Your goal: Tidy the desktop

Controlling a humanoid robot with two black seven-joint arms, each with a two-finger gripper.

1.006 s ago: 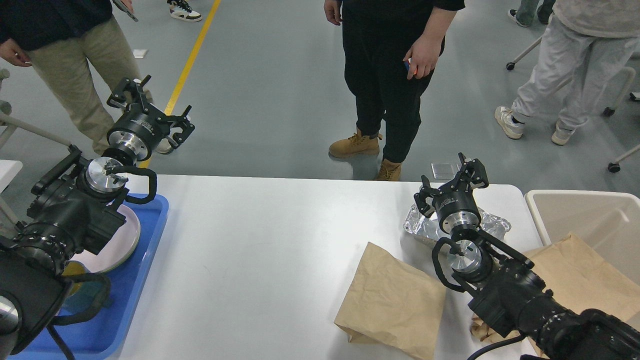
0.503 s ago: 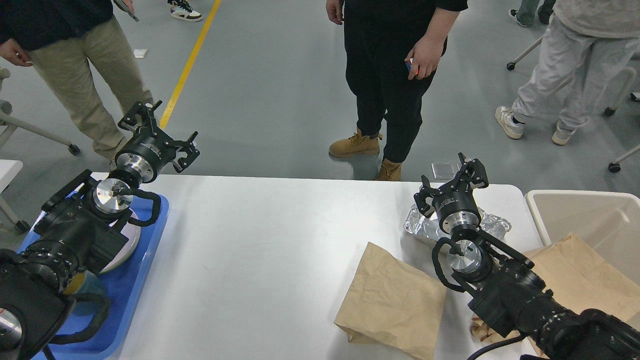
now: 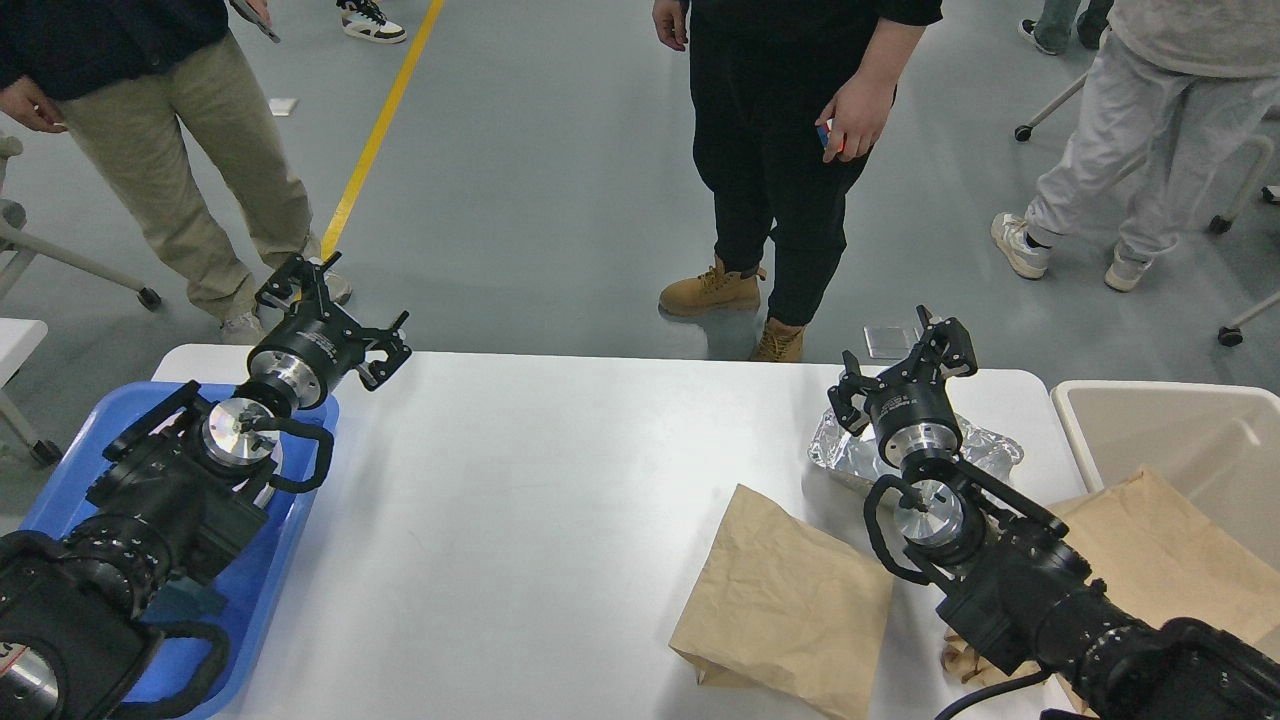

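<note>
My left gripper point(image 3: 335, 318) has come down and toward the middle since a second ago: then it hung high over the floor beyond the tabletop's far edge, now it sits just over the far left corner of the tabletop point(image 3: 520, 500). Its fingers point(image 3: 290, 280) are spread, with nothing between them. Below and behind them my left arm lies over the blue tray point(image 3: 70, 480), which shows more of its far rim than before; a pale plate point(image 3: 272, 470) under my wrist is now mostly covered by the arm.

The white tabletop runs from under my left fingers across to my right ones, bare in the middle.

Nearer me and left of my right gripper, a brown bag point(image 3: 785, 600) lies flat, unmoved. My right gripper point(image 3: 905, 375) has not shifted; its fingers point(image 3: 955, 340) are spread and hold nothing, and it hangs over a foil tray point(image 3: 850, 455) by the far right edge. The foil tray is where it was. To the right of these fingers stands a beige bin point(image 3: 1160, 420) beside the tabletop, with a second bag point(image 3: 1170, 560) leaning across its near rim, both unchanged.
</note>
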